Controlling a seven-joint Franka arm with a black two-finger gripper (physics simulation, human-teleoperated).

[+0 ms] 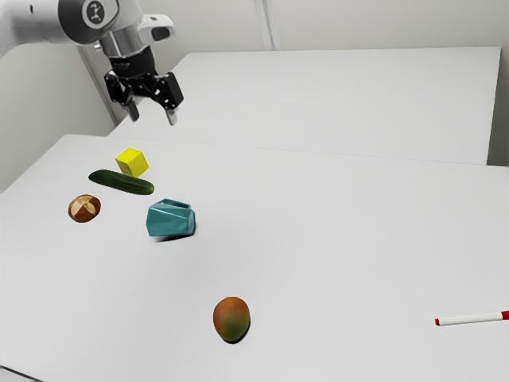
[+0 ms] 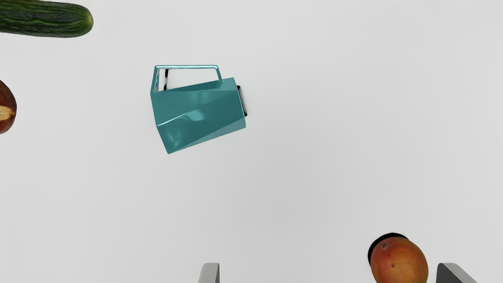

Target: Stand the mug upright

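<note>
In the exterior view's upper left, the gripper (image 1: 152, 118) is hanging over the table (image 1: 334, 223) with its fingers standing apart. Below it, the yellow block (image 1: 132, 162) and cucumber (image 1: 121, 182) are crowding the near approach to the tipped mug (image 1: 170, 219), while the round brown object (image 1: 84, 208) is blocking farther left. Bare tabletop is leaving a passage between mug and mango (image 1: 231, 318), lower centre, and a broader one is running rightward from the mug, the marker (image 1: 473, 319) lying at the lower right edge.

On the table (image 1: 342, 239), the mug (image 1: 170, 219) lies between the cucumber (image 1: 121, 182) and the mango (image 1: 231, 318).
</note>
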